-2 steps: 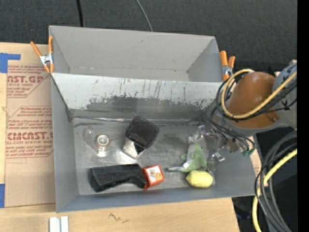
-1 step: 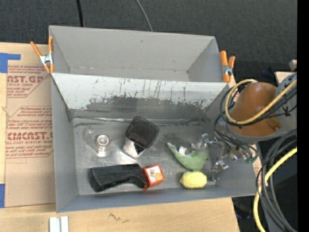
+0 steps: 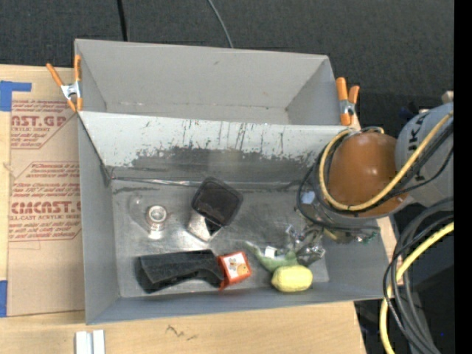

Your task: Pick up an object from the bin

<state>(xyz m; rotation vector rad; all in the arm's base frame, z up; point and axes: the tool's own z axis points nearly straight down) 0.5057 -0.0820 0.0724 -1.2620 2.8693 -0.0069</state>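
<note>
My gripper (image 3: pixel 306 245) hangs low at the bin's right front, under the arm's orange cover. Just below it lies a yellow, lemon-shaped thing (image 3: pixel 292 279) against the front wall. A small green and white piece (image 3: pixel 270 256) lies right beside the gripper, to its left. Further left sits a small orange-red box with a white label (image 3: pixel 236 267). Whether the gripper touches any of them I cannot make out.
A long black thing (image 3: pixel 178 271) lies along the front wall at the left. A black squarish pad over a silver piece (image 3: pixel 215 203) sits mid-bin, with a clear round cup (image 3: pixel 155 216) to its left. The arm and its cables crowd the right rim.
</note>
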